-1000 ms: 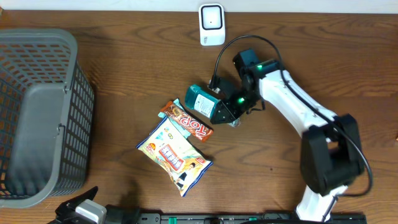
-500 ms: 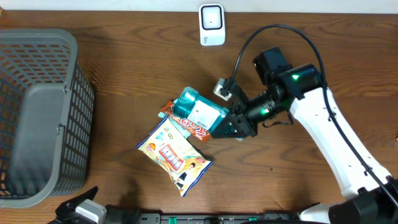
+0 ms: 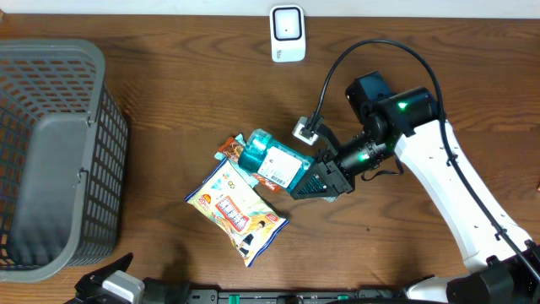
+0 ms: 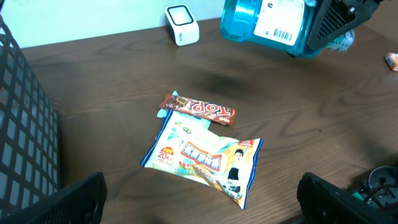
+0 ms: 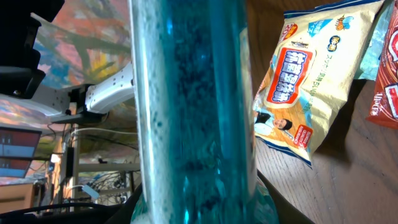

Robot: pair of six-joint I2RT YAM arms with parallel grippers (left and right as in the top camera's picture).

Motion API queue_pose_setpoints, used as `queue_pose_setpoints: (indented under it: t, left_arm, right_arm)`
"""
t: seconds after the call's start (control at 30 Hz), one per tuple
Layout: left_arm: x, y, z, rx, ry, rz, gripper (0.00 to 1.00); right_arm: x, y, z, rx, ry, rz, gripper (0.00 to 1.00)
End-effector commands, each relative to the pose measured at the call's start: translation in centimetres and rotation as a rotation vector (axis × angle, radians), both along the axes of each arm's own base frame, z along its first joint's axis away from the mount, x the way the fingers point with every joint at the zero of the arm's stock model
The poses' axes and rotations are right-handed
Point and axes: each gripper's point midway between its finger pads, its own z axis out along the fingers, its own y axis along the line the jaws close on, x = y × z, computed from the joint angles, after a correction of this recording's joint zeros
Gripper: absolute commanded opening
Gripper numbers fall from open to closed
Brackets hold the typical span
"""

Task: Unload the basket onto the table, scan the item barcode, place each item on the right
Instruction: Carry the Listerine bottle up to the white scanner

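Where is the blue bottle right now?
In the overhead view the blue bottle is mid-table, held off the wood by the right gripper, hanging over the chocolate bar, next to the snack bag.

Teal see-through bottle (image 3: 270, 160) here, with a white label and black barcode stripes. Peeking out left of the bottle, a candy bar (image 4: 199, 109), reddish-brown with white lettering. Below the bottle, a pale yellow snack packet (image 3: 236, 211) with red and blue print. Far left of the bottle, a grey mesh basket (image 3: 51, 152). Above the bottle, a white scanner (image 3: 288, 34), and the table (image 3: 169, 93) runs dark brown woodgrain.
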Motion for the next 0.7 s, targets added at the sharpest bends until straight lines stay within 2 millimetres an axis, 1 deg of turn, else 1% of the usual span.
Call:
queue_pose_setpoints:
  t: [0.0, 0.2, 0.4, 0.57, 0.67]
  left_arm:
    - [-0.2, -0.2, 0.2, -0.004, -0.009, -0.012, 0.98]
    - [-0.2, -0.2, 0.2, -0.005, -0.009, -0.012, 0.98]
    - [-0.2, -0.2, 0.2, -0.004, -0.009, -0.012, 0.98]
    - [-0.2, -0.2, 0.2, -0.004, -0.009, -0.012, 0.98]
    - [-0.2, -0.2, 0.2, -0.004, -0.009, -0.012, 0.98]
  right_arm:
    - [-0.4, 0.7, 2.4, 0.104, -0.029, 0.018, 0.01]
    - [-0.4, 0.7, 2.3, 0.106, -0.046, 0.027, 0.01]
    - [-0.1, 0.1, 1.0, 0.034, -0.088, 0.034, 0.01]
    - [1.6, -0.8, -1.3, -0.100, -0.215, 0.041, 0.01]
    - [3.4, -1.3, -2.6, -0.171, -0.310, 0.031, 0.01]
